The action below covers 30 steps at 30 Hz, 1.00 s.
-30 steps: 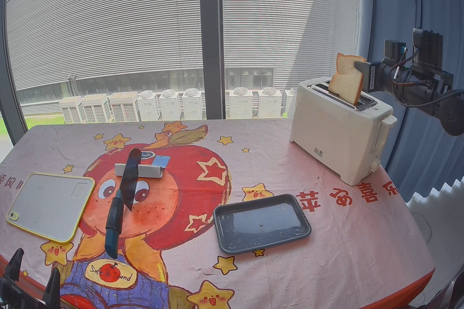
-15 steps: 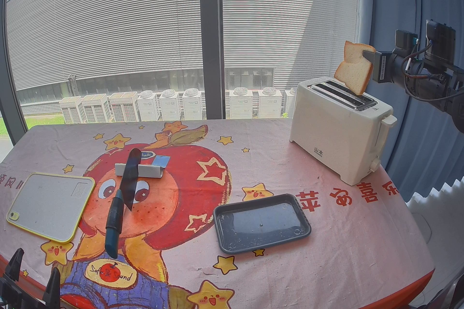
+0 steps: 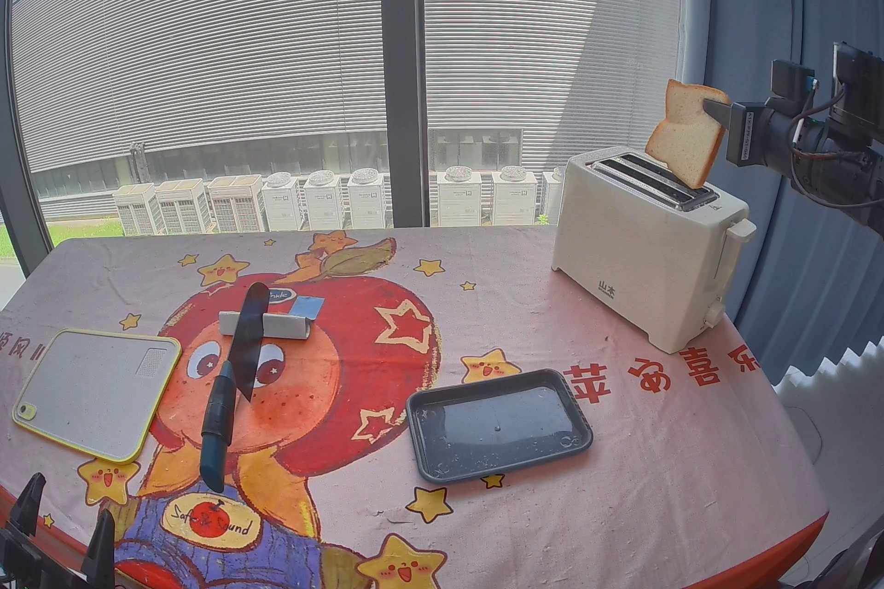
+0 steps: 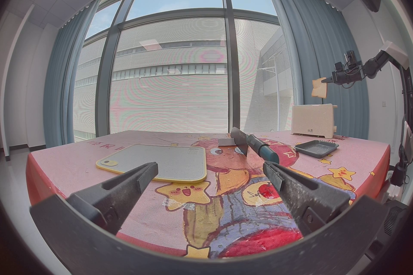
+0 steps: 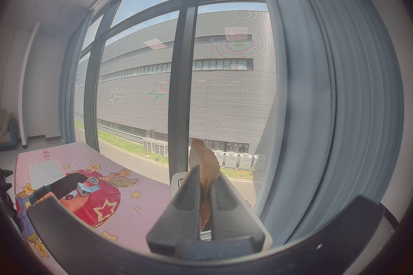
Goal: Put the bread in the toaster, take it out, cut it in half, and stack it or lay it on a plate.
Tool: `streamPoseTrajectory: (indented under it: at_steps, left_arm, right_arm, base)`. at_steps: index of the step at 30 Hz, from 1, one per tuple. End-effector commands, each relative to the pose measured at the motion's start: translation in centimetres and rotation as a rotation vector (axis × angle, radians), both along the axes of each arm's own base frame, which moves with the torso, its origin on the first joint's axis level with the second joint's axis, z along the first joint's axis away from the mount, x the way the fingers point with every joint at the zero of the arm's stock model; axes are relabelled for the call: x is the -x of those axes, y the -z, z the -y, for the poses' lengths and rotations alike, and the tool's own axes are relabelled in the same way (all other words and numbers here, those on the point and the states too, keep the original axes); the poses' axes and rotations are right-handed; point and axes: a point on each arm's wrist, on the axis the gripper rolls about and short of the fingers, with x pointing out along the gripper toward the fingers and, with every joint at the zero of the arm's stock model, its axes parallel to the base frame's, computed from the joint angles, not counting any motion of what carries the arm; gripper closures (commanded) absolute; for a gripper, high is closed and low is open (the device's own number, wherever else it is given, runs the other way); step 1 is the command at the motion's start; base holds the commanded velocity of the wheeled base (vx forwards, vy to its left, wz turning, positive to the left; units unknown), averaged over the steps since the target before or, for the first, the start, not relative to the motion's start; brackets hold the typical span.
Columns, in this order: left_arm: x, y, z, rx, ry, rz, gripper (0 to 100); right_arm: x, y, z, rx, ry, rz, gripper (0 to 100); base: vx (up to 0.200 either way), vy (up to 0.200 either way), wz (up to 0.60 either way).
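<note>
A slice of bread (image 3: 686, 132) hangs tilted in the air just above the white toaster (image 3: 645, 246), clear of its slots. My right gripper (image 3: 716, 114) is shut on the slice's upper edge; the right wrist view looks along the two closed fingers (image 5: 186, 196) with the bread (image 5: 206, 164) pinched between them. The bread (image 4: 319, 87) also appears far off in the left wrist view, above the toaster (image 4: 313, 120). My left gripper (image 4: 211, 183) is open and empty, low at the table's near left corner (image 3: 60, 526). A dark tray-like plate (image 3: 498, 423) lies in front of the toaster.
A knife (image 3: 230, 384) with a blue handle leans on a small white holder (image 3: 267, 324) at centre left. A white cutting board (image 3: 92, 390) with a yellow-green rim lies at the left. A blue curtain (image 3: 810, 269) hangs close behind the right arm.
My right gripper has lifted the bread out of the toaster slot and carried it up and slightly right. The left arm has not moved.
</note>
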Motion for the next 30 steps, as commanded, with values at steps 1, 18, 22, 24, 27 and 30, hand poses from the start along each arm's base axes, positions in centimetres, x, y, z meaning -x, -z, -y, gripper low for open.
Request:
streamPoseTrajectory:
  at_steps: [1, 18, 22, 24, 27, 30]
  left_arm:
    - [0.0, 0.5, 0.0, 0.0, -0.001, -0.001, 0]
    - [0.0, 0.5, 0.0, 0.0, -0.001, -0.001, 0]
    - [0.0, 0.5, 0.0, 0.0, -0.001, -0.001, 0]
    - [0.0, 0.5, 0.0, 0.0, -0.001, -0.001, 0]
    - [0.0, 0.5, 0.0, 0.0, -0.001, -0.001, 0]
    - [0.0, 0.5, 0.0, 0.0, -0.001, -0.001, 0]
  right_arm:
    - [1.8, -0.5, 0.3, -0.004, -0.012, 0.018, 100]
    - [4.6, 0.1, 0.9, -0.009, -0.022, 0.002, 100]
    - [5.7, 0.3, 0.5, -0.051, -0.053, -0.009, 100]
    - [6.6, 0.6, 0.1, -0.091, -0.074, -0.029, 100]
    - [7.0, 1.2, 0.0, -0.102, -0.082, -0.049, 100]
    - [7.5, 1.4, 0.1, -0.102, -0.083, -0.055, 100]
  base:
    - [-0.2, 0.0, 0.0]
    - [-0.165, 0.0, 0.0]
    - [0.0, 0.0, 0.0]
    - [0.0, 0.0, 0.0]
    - [0.0, 0.0, 0.0]
    - [0.0, 0.0, 0.0]
